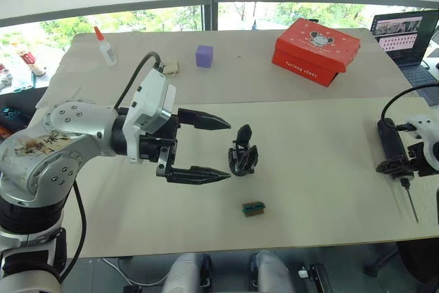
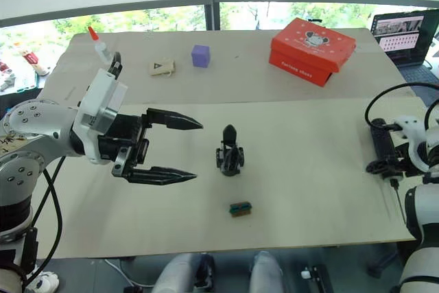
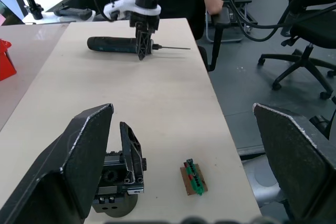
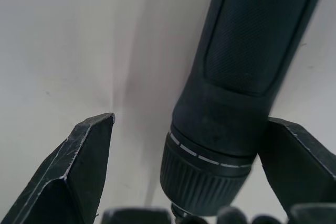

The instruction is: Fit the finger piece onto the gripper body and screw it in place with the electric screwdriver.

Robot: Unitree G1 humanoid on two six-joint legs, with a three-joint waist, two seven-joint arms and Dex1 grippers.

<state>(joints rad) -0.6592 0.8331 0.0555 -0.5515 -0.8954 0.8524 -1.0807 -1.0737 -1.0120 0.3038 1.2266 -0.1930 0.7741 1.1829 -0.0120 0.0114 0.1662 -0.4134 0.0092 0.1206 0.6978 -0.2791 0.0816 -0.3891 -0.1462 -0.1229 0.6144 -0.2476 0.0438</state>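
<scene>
The gripper body (image 1: 243, 154) stands upright mid-table, a black assembly on a round base with one pointed finger rising from it. My left gripper (image 1: 228, 149) is open just to its left, the fingertips level with it and not touching; the left wrist view has the gripper body (image 3: 119, 174) close to one finger. The electric screwdriver (image 1: 389, 139) lies at the table's right edge with its thin bit (image 1: 410, 201) pointing toward the front. My right gripper (image 4: 189, 121) is open and straddles the handle near the chuck. The finger piece is out of view as a separate part.
A small green-and-brown block (image 1: 254, 208) lies in front of the gripper body. At the back sit a red box (image 1: 315, 50), a purple cube (image 1: 204, 55), a glue bottle (image 1: 105, 47) and a tan tag (image 2: 162, 67). A laptop (image 1: 410, 38) stands far right.
</scene>
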